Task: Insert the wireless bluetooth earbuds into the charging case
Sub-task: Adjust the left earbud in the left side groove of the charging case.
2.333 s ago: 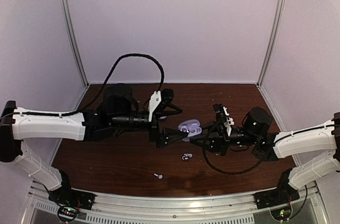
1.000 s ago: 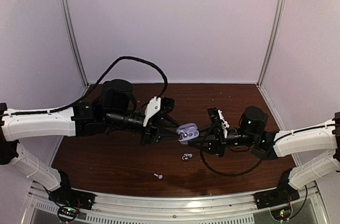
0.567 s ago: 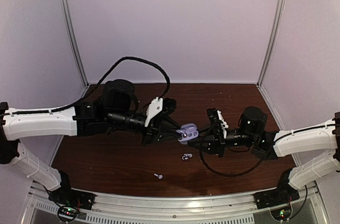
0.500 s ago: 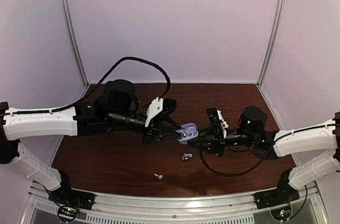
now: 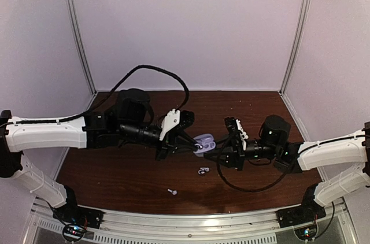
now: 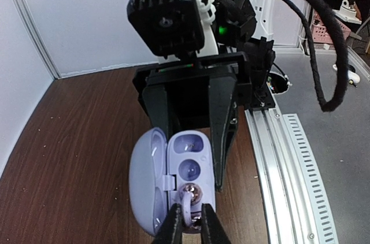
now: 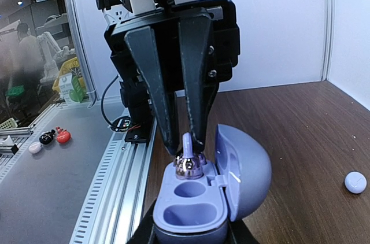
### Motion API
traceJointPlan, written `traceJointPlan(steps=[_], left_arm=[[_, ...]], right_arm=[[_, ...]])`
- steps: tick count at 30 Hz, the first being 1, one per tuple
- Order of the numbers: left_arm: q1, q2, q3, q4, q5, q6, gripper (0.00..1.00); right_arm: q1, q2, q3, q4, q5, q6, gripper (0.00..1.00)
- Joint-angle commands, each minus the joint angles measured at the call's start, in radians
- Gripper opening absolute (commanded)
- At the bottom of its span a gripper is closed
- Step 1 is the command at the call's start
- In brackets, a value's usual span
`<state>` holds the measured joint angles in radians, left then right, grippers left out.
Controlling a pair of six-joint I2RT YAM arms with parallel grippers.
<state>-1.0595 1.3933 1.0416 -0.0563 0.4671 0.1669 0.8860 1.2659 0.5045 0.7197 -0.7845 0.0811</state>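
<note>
The lavender charging case (image 5: 203,141) is held open above the table, lid hinged to one side (image 7: 245,166). My right gripper (image 5: 214,151) is shut on its base (image 7: 193,238). One earbud (image 6: 191,198) sits in the end socket of the case (image 6: 185,166), its stem sticking out. My left gripper (image 6: 191,228) is closing on that stem, its fingers (image 7: 195,82) on either side of the earbud (image 7: 189,160). The case's other two hollows are bare. Two more earbuds lie on the table (image 5: 203,170) (image 5: 171,191).
The dark wood table (image 5: 133,169) is walled on three sides by white panels. A metal rail (image 5: 191,224) runs along the near edge. A small white round object (image 7: 355,182) lies on the table beyond the case in the right wrist view.
The left arm has stayed at the case and its jaws have narrowed onto the earbud's stem. The right arm has kept the case in place.
</note>
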Motion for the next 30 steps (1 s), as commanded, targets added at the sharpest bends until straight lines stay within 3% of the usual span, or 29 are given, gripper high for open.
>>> traceJointPlan(steps=[1,10,22,30], left_arm=[[-0.005,0.014,0.025,0.012,0.001,0.013,0.11],[-0.011,0.046,0.02,0.004,0.014,0.013,0.02],[-0.023,0.094,0.014,-0.015,0.039,0.017,0.0],[-0.023,0.043,0.033,-0.041,-0.036,0.021,0.2]], right_arm=[[0.004,-0.014,0.03,0.025,-0.004,-0.001,0.0],[0.006,-0.03,0.028,0.041,-0.004,0.009,0.0],[0.007,-0.049,0.023,0.085,-0.013,0.025,0.0],[0.007,-0.042,0.005,0.067,0.007,0.015,0.0]])
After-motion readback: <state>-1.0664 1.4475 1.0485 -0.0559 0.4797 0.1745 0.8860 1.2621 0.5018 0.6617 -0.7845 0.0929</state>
